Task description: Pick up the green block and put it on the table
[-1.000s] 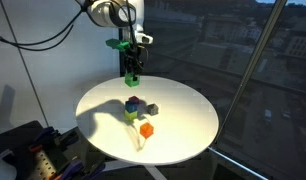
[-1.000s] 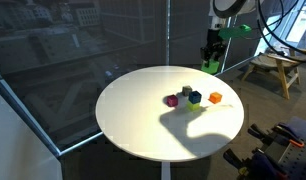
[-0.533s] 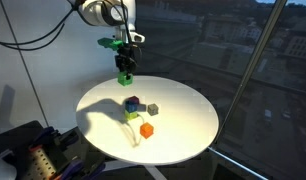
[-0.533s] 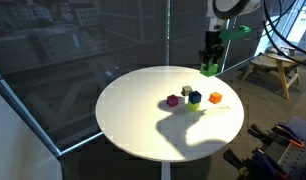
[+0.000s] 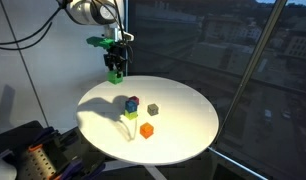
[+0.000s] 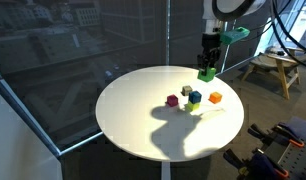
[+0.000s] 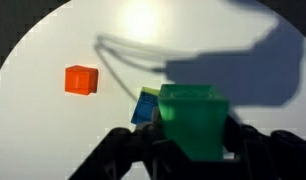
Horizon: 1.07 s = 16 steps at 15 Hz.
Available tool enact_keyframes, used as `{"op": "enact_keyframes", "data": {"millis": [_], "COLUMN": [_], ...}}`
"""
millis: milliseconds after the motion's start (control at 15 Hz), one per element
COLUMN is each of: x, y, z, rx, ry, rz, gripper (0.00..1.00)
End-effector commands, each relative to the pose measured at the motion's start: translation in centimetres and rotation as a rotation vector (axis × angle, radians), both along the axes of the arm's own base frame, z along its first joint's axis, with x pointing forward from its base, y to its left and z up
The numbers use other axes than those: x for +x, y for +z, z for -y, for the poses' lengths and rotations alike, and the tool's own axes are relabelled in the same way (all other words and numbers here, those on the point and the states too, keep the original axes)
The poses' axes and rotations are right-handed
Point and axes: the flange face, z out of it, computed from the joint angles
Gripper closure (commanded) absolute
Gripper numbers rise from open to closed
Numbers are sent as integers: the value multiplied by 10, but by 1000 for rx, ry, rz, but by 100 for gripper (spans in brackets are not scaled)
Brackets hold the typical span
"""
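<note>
Gripper [image 5: 115, 65] clamped on green block [image 5: 115, 75], holding it in the air over the table [image 5: 188, 125] near its middle. Orange block [image 7: 81, 79] sits on the table below, and blue block sits on a yellow-green block.

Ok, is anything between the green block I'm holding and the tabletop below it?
Nothing visible. The gripper holds the green block seemingly over bare table toward the middle, close to the blue block; the orange block sits apart.
</note>
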Motion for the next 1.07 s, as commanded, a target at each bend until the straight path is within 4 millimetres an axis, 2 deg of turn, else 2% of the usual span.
{"op": "enact_keyframes", "data": {"millis": [0,67,133,800,867,1000], "x": [-14,-15,-6,-9,-9,-9], "y": [9,10,1,3,3,3], "z": [-8,-8,-10,-10,-10,-16], "rx": [-4,1,0,0,0,-1], "ry": [62,65,36,45,45,53], "rz": [7,6,-3,0,0,4], "gripper": [70,70,45,45,70,70]}}
